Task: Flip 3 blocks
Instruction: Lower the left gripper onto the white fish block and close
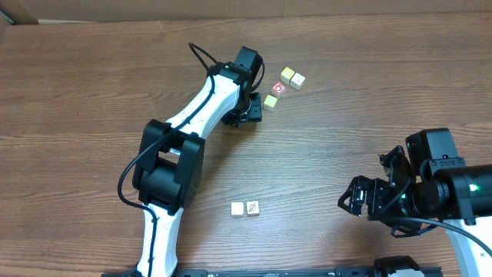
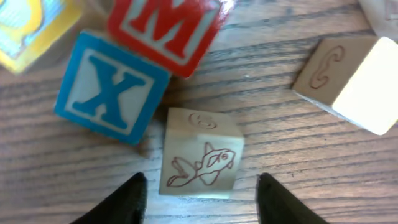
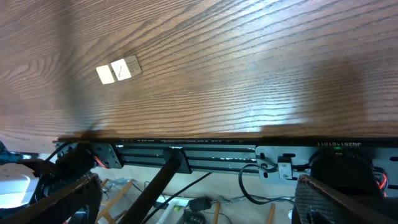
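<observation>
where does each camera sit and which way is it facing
overhead: above the table, looking straight down; left arm and right arm show.
left wrist: low over the table, facing down at the fish block; left gripper's fingers flank it.
right wrist: by the table's front edge, looking down at wood, rail and a pair of blocks; right gripper's fingers spread wide.
shared: overhead and right wrist both show that pair.

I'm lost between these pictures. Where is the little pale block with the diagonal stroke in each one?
Overhead: the block with the diagonal stroke lies low centre, the right one of a pair.
Left wrist: not in it.
Right wrist: the block is upper left, again the right one of the pair.
Shared landmark: its plain pale neighbour, close on its left in both.
</observation>
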`<action>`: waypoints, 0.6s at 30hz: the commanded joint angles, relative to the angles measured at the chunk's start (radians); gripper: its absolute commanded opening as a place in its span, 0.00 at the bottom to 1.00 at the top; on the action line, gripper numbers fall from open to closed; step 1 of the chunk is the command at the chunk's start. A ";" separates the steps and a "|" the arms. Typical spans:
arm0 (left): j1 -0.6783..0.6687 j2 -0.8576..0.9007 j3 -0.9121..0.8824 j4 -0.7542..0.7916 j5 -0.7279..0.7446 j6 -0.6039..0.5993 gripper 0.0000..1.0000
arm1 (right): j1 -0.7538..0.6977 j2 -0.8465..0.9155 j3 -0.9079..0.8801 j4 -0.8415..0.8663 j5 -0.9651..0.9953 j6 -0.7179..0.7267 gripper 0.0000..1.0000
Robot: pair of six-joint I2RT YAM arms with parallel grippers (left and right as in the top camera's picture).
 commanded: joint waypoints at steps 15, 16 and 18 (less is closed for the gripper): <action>-0.005 0.017 0.022 0.058 -0.026 0.132 0.20 | 0.005 -0.008 0.020 0.005 -0.008 0.001 1.00; -0.005 0.017 0.022 0.055 -0.026 0.132 0.17 | 0.005 -0.008 0.020 0.005 -0.008 0.001 1.00; -0.005 0.017 0.022 0.049 -0.019 0.132 0.13 | 0.005 -0.008 0.020 0.005 -0.008 0.001 1.00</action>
